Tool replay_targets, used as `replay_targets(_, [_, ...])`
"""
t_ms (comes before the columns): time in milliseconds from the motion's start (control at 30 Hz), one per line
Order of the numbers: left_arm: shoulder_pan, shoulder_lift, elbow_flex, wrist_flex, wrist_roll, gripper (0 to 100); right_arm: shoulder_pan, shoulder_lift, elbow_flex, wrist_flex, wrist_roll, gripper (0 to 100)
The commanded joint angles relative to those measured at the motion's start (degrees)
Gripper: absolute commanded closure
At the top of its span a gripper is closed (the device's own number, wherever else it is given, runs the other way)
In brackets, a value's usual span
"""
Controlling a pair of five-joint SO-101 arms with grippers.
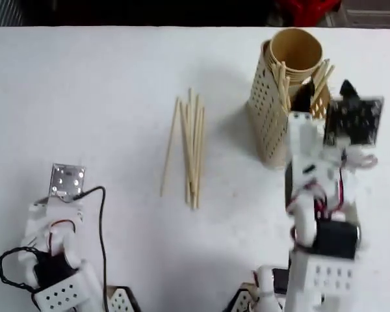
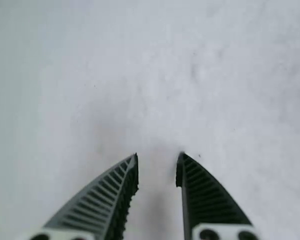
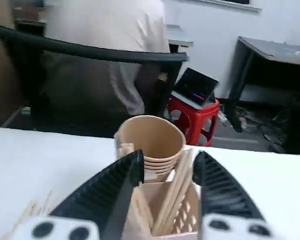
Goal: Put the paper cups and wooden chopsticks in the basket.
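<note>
A perforated beige basket (image 1: 266, 120) stands at the table's far right with stacked paper cups (image 1: 296, 47) in it and several wooden chopsticks (image 1: 283, 84) leaning beside them. More loose chopsticks (image 1: 192, 146) lie in a bundle mid-table. My right gripper (image 1: 303, 99) hangs open just above the basket's near side. In the right wrist view its gripper (image 3: 167, 160) frames the cups (image 3: 150, 142) and the upright chopsticks (image 3: 174, 192) without holding anything. My left gripper (image 1: 68, 181) sits at the near left. It is open (image 2: 157, 157) over bare table.
The white table (image 1: 117, 84) has free room between the loose chopsticks and the left arm. A black cable (image 1: 103, 221) runs along the left arm. Beyond the table's far edge stand a black chair (image 3: 90, 50) and a red stool (image 3: 197, 117).
</note>
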Motion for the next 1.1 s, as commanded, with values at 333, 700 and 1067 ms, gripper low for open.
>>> replay_targets(333, [-0.4, -0.4, -0.2, 0.3, -0.3, 86, -27.6, 26.9, -14.4, 18.1, 5.7, 86.8])
replay_targets(700, [-0.4, -0.4, -0.2, 0.4, -0.3, 86, -30.8, 62.2, -14.5, 4.7, 5.3, 86.8])
replay_targets(1067, [-0.4, -0.4, -0.2, 0.4, -0.3, 86, -24.6, 77.7, -22.1, 4.0, 1.6, 86.8])
